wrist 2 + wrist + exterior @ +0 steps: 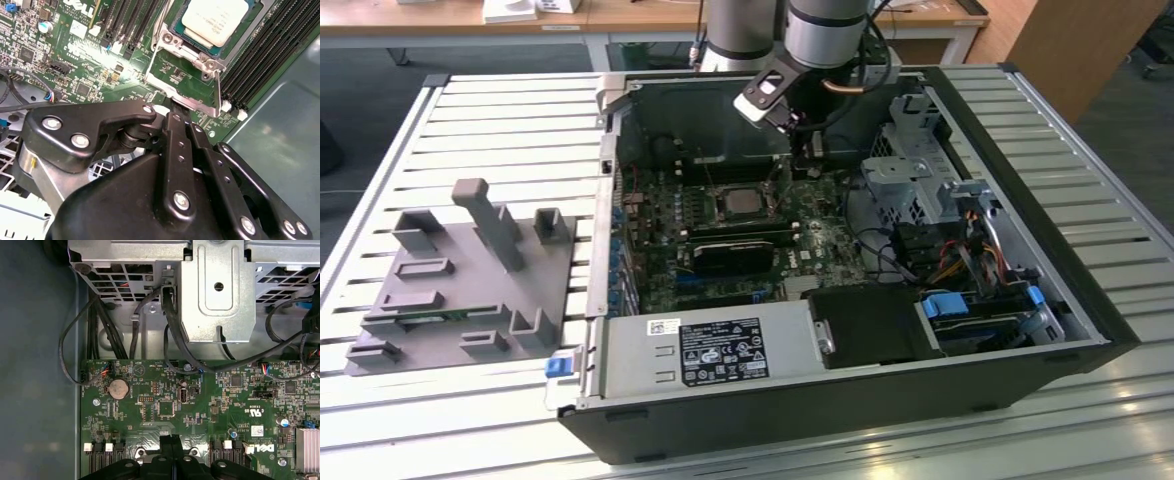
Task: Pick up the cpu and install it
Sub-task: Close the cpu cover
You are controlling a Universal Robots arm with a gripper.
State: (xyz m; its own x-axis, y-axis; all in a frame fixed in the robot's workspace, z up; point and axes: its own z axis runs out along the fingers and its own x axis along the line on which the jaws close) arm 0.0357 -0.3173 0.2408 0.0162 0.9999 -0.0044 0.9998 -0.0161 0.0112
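The cpu [747,203], a flat square chip with a silver-grey top, lies in the metal-framed socket [186,75] on the green motherboard [827,240] inside the open computer case. It is also in the second wrist view [215,22]. My gripper [807,152] hangs over the board just to the exterior view's right of the socket. In both wrist views its black fingers are pressed together with nothing between them. The gripper's [172,106] tips sit at the edge of the socket frame, a short way from the cpu. The gripper [172,440] points down at the board.
A grey power supply box [700,350] fills the case's near side, with a black block [740,250] beside the socket. A metal drive cage [215,295] and loose cables [100,320] crowd the exterior view's right. A grey fixture [467,270] stands on the slatted table [494,130].
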